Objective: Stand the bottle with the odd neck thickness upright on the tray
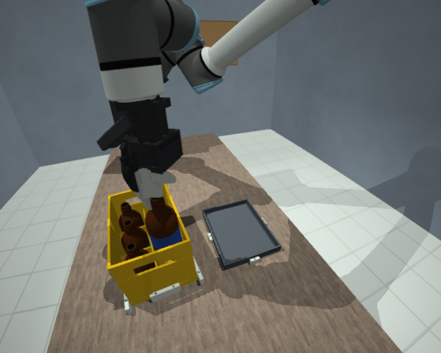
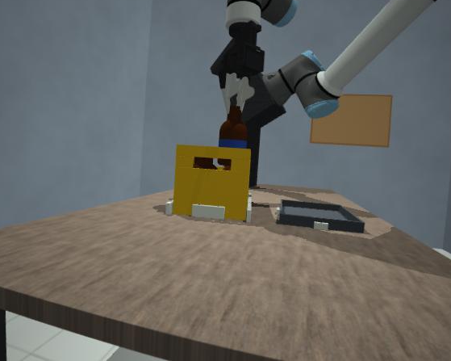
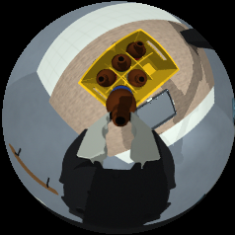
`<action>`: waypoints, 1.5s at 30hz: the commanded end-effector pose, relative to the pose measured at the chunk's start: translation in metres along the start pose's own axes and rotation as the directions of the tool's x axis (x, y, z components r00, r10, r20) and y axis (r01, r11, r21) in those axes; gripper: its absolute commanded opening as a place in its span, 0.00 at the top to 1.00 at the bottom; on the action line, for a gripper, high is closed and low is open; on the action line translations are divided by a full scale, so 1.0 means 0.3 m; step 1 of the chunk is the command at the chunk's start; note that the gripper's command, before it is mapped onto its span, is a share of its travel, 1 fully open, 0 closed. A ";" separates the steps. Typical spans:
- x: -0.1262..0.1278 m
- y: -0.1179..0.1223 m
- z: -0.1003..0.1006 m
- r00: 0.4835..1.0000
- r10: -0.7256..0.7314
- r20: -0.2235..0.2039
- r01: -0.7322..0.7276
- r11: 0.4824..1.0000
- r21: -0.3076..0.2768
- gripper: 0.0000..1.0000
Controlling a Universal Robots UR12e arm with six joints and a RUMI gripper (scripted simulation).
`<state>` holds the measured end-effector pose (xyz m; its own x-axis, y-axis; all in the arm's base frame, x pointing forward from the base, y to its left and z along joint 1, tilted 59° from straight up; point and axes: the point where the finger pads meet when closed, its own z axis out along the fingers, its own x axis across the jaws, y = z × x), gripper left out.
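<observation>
My gripper (image 1: 154,197) (image 2: 235,105) (image 3: 120,113) is shut on the neck of a brown bottle with a blue label (image 1: 163,224) (image 2: 232,130) (image 3: 119,101). The bottle hangs upright, its upper half raised above the rim of the yellow crate (image 1: 170,269) (image 2: 210,185) (image 3: 165,61), its base still inside the crate's right-hand cell. Several other brown bottles (image 1: 132,232) (image 3: 121,61) stand in the crate's other cells. The dark grey tray (image 1: 241,232) (image 2: 319,216) (image 3: 160,110) lies empty on the table to the right of the crate.
The crate and tray sit on a wooden table (image 1: 237,315) (image 2: 186,282) with small white stops (image 1: 164,291) (image 2: 207,211) against their sides. An orange board (image 2: 351,120) hangs on the back wall. The arm's forearm (image 1: 253,23) reaches overhead.
</observation>
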<state>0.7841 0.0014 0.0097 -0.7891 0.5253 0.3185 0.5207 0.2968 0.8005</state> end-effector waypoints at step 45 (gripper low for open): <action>-0.016 0.010 -0.143 1.000 -0.004 0.007 0.004 1.000 0.000 1.00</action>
<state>0.7741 -0.0285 0.0292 -0.7890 0.5260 0.3174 0.5202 0.2972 0.8007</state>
